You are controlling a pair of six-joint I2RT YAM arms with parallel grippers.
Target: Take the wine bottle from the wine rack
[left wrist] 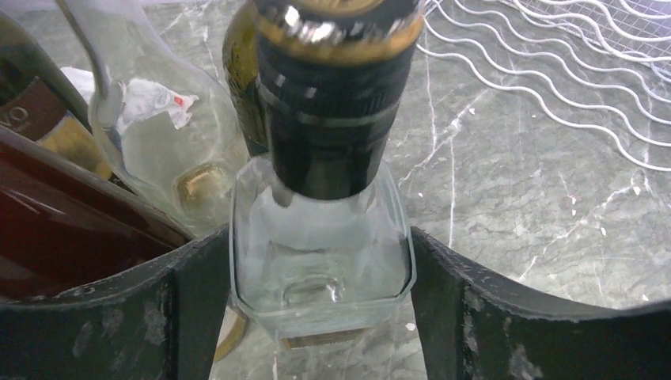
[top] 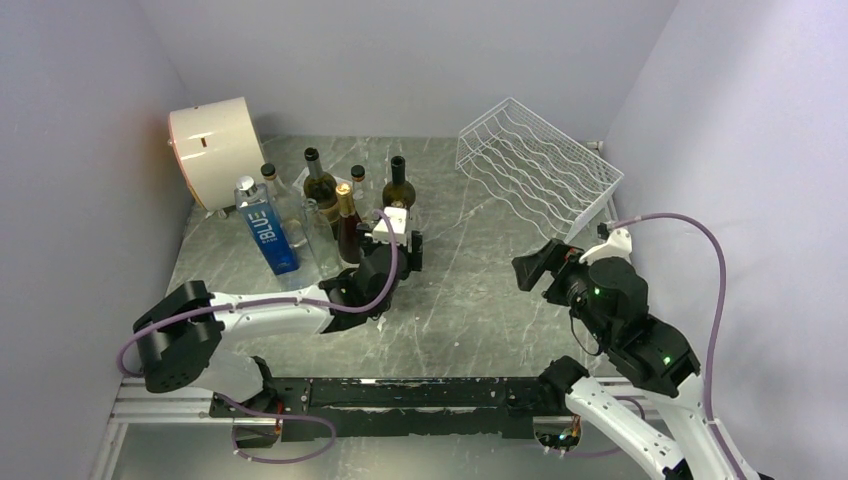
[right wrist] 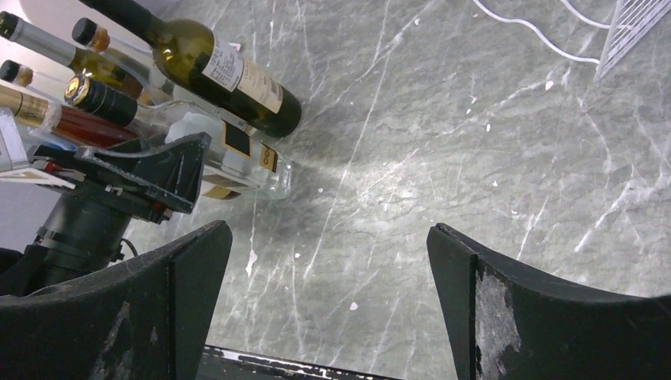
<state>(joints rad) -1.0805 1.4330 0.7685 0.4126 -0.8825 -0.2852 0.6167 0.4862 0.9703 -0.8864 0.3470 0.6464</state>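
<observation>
The white wire wine rack stands at the back right with no bottle in its cradles; it also shows in the left wrist view and the right wrist view. My left gripper is opening around a clear square bottle with a black, gold-ringed cap, its base near the table. A green wine bottle stands just behind it. My right gripper is open and empty over bare marble in front of the rack.
Several other bottles stand at centre left, among them a blue box-shaped one and a dark one. A cream cylindrical drum lies at the back left. Walls close in on three sides.
</observation>
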